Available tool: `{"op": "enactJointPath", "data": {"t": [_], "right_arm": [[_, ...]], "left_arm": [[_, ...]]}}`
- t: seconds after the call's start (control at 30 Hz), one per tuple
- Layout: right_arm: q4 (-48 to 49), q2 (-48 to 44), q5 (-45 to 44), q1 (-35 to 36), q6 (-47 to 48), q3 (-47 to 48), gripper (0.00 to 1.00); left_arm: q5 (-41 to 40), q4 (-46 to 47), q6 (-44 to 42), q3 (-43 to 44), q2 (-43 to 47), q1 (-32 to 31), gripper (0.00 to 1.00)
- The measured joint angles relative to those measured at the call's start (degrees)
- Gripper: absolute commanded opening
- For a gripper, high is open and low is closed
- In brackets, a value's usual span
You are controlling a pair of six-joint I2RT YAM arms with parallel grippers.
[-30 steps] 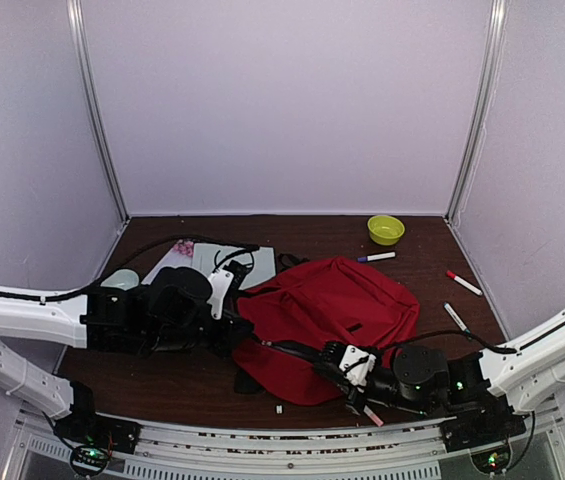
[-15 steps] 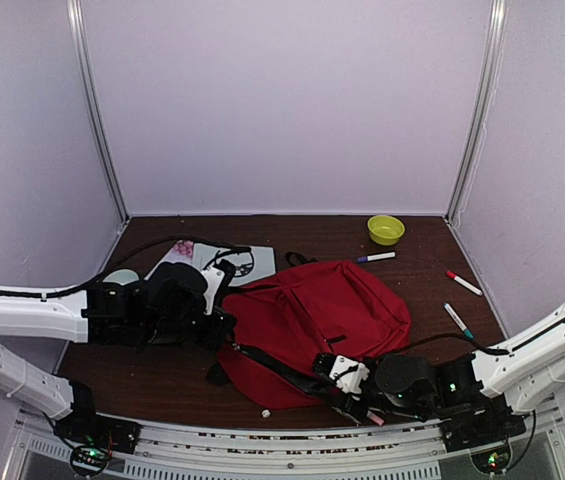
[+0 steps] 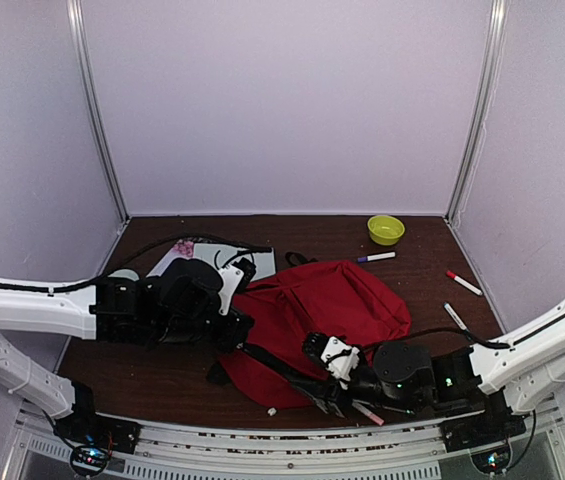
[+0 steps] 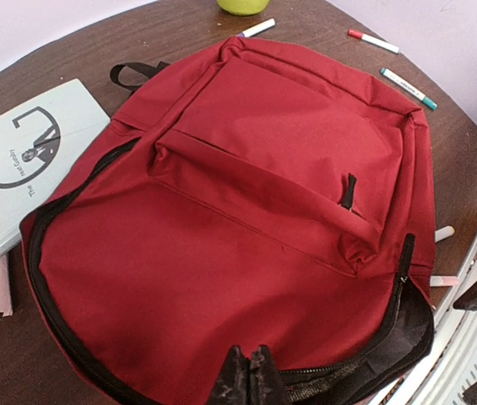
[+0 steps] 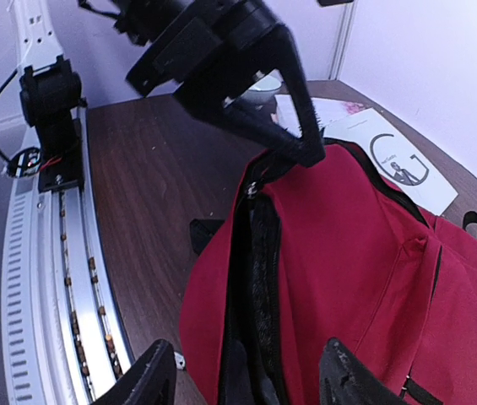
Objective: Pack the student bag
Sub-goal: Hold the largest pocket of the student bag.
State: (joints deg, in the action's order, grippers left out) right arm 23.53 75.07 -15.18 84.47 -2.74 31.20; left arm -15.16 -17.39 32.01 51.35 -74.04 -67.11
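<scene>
Pale lilac walls (image 3: pixel 282 100) close the cell on three sides, and a dark brown wooden tabletop (image 3: pixel 162 375) fills the floor of it, with a metal rail (image 3: pixel 262 452) along the near edge. The student bag (image 3: pixel 327 310) lies near the middle of the tabletop, towards the near edge, front pocket upward. Its main zip is open along the side nearest the arms, so dark lining shows there. The left gripper (image 4: pixel 250 359) is clenched on the bag's rim beside the open zip, at the bag's left corner, and holds that edge raised off the wood. The right gripper (image 5: pixel 251 344) is released, its two fingers standing well apart low over the near end of the bag, with the zip opening running up between them; I cannot tell whether either finger touches the fabric. A white booklet (image 3: pixel 202 258) with a circular black emblem lies behind the left arm, its corner tucked under the bag's far left side. A lime-green bowl (image 3: pixel 385 229) sits at the back right, well apart from the bag. A white marker (image 3: pixel 376 257) lies just beyond the bag's far edge, with a red-capped marker (image 3: pixel 464 283) and a teal-capped marker (image 3: pixel 455 316) to the right. A pink-tipped marker (image 3: pixel 367 412) lies by the rail under the right arm.
</scene>
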Motion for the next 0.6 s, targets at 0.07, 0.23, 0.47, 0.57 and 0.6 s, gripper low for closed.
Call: {"op": "enactJointPath", "data": {"t": [0.07, 0.23, 0.47, 0.57, 0.6], "right_arm": [[1.0, 0.9, -1.8, 0.0, -1.0, 1.0, 0.56], [0.3, 5.9, -3.5, -0.8, -4.2, 6.8, 0.48], [-2.1, 12.9, -0.2, -3.5, -9.5, 12.9, 0.38], [-3.0, 14.5, 0.5, -4.2, -10.9, 13.0, 0.35], [-3.3, 15.1, 1.0, -4.5, -11.2, 13.3, 0.33]], "left_arm": [[0.0, 0.0, 0.0, 0.0, -0.2, -0.2, 0.0], [0.0, 0.1, 0.0, 0.0, -0.2, -0.7, 0.0], [0.0, 0.2, 0.0, 0.0, -0.2, -1.0, 0.0], [0.0, 0.2, 0.0, 0.0, -0.2, -1.2, 0.0], [0.0, 0.2, 0.0, 0.0, -0.2, -1.3, 0.0]]}}
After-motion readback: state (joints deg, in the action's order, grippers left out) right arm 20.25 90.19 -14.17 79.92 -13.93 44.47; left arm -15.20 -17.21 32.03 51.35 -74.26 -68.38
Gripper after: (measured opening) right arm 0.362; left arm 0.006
